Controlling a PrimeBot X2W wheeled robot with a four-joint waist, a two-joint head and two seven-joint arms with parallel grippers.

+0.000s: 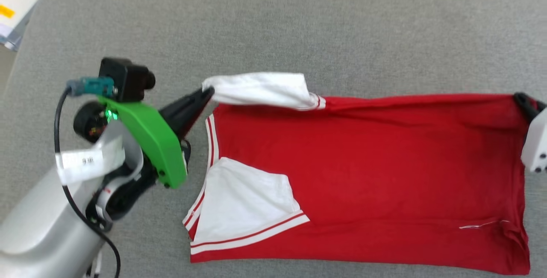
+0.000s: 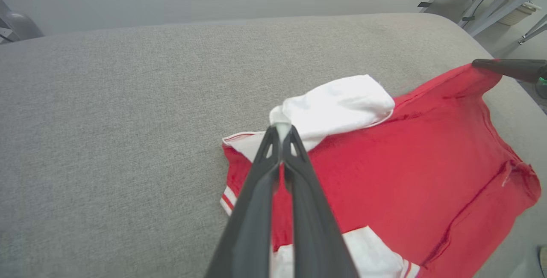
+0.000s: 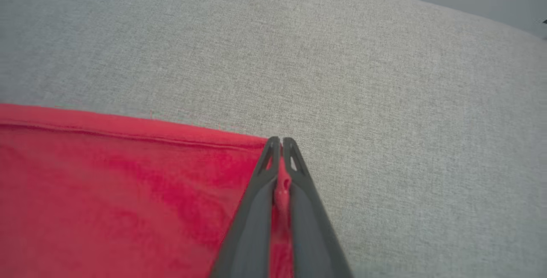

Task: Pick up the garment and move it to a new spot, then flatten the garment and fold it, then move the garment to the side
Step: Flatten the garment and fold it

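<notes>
Red T-shirt with white striped sleeves [image 1: 363, 162] on a grey fabric surface [image 1: 299, 21] — left gripper [image 1: 208, 92] pinches a sleeve [image 1: 260, 90], right gripper [image 1: 523, 100] pinches a hem corner [image 3: 252, 145], likely stretching it flat.

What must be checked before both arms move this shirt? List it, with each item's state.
1. Left tool shut on the far white sleeve of the red cloth T-shirt with white short sleeves: ok.
2. Right tool shut on the shirt's far hem corner: ok.
3. Far edge between the two tools drawn fairly straight: ok.
4. Near hem corner lying smooth on the grey woven fabric surface: not ok, rumpled.
5. Both cloth layers caught in each tool: cannot tell.
</notes>
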